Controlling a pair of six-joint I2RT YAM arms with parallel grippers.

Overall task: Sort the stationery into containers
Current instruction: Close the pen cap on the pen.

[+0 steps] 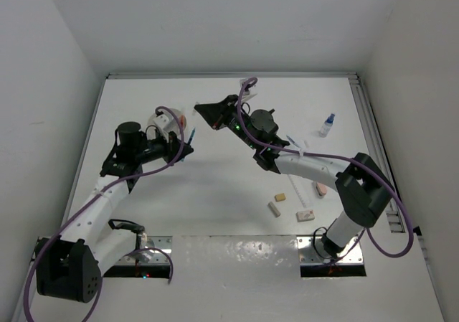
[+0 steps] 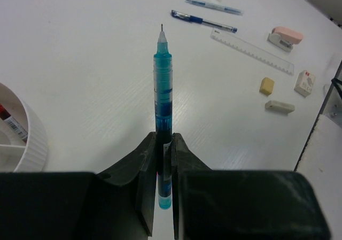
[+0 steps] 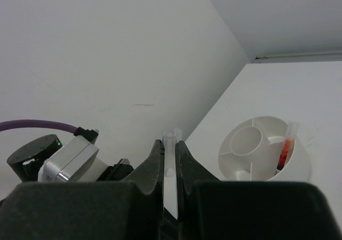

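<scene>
Blue and see-through, a pen [image 2: 163, 79] is sitting pinched between the jaws of the left gripper [image 2: 163, 144], its fine tip pointing away over the table [image 2: 80, 53]. The white tub [image 2: 32, 138] is lying just to the left of these jaws, and a red pen [image 2: 12, 121] is resting in one of its compartments. The right gripper [image 3: 169, 144] is hanging close to the tub's other side, its jaws pressing on a thin pale stick [image 3: 170, 137] — what kind of item it is I cannot tell. Well apart from the tub, the loose stationery is waiting on the table: two blue pens [image 2: 204, 21] side by side, a clear ruler [image 2: 251, 50] just beyond them, a pink item [image 2: 286, 37], a tan eraser [image 2: 266, 85] and a white eraser [image 2: 279, 106] — and a blue-capped bottle [image 1: 327, 125] is standing upright by the table's right edge.
</scene>
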